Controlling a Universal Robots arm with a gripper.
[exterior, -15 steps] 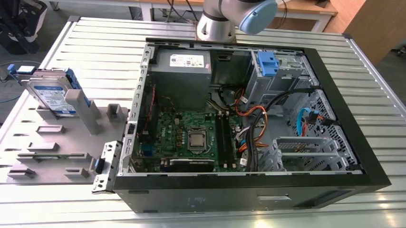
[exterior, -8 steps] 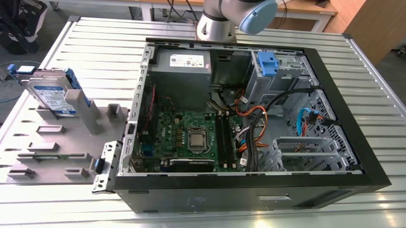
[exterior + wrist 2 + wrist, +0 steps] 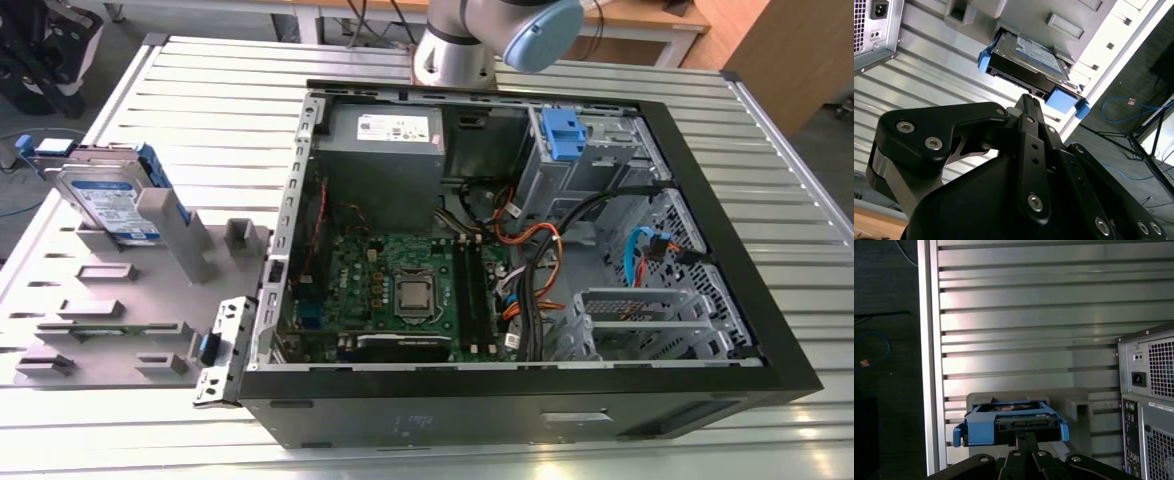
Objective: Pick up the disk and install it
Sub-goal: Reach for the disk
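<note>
Your pincer is pinched shut and holds nothing. In both wrist views its black tips sit very close to the disk, pointing at the thin edge. You cannot tell if they touch it.

The disk has a blue frame hugging its sides. It sits in a slot of the grey stand. In the first wrist view the pincer is right in front of the disk, and the blue frame sticks out on both sides.

In the exterior view the disk leans back in the grey stand with its white and blue label showing. It is at about ten o'clock from the middle of the open computer box, toward the exterior view's left. Both rest on the metal table. The arm is at twelve o'clock from the computer box. Inside the box, a grey box sits at eleven o'clock and a blue tab at one o'clock.
</note>
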